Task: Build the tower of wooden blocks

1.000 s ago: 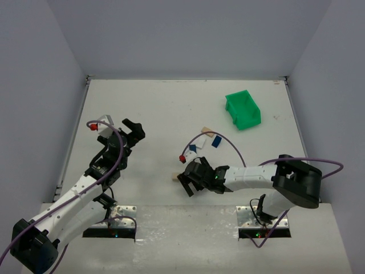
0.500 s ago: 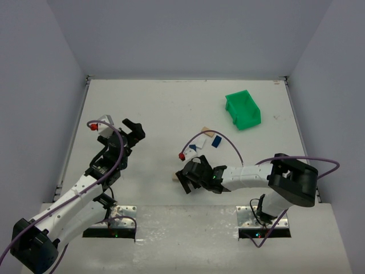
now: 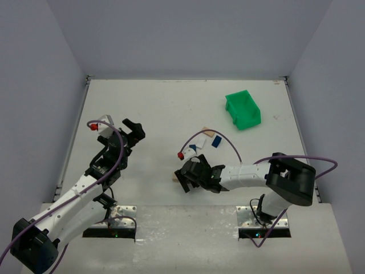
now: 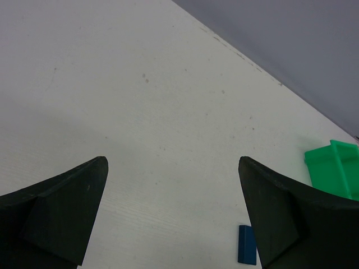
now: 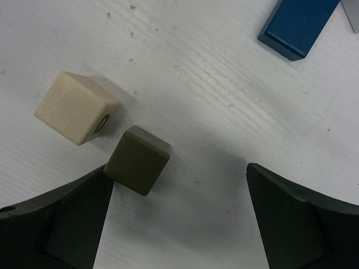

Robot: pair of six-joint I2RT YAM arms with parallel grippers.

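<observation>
No tower stands; the blocks lie loose on the white table (image 3: 159, 108). The right wrist view has a tan cube (image 5: 76, 107) and a dark grey cube (image 5: 138, 159) side by side, and a dark blue piece (image 5: 297, 25) farther off. My right gripper (image 5: 178, 167) hangs low over the table, open, with the grey cube right at its left fingertip and nothing held. From above, that gripper (image 3: 186, 181) is beside the tan cube (image 3: 174, 179). A pale plank (image 3: 207, 133) and blue pieces (image 3: 215, 141) lie behind. My left gripper (image 3: 132, 130) is open and empty, far left.
A green plastic bin (image 3: 243, 109) stands at the back right and shows at the right edge of the left wrist view (image 4: 335, 168). A blue piece (image 4: 246, 245) lies by the left gripper's right finger there. Purple cables loop over both arms.
My right gripper has crept a little to the left, closer to the two cubes. The left arm has not moved.
</observation>
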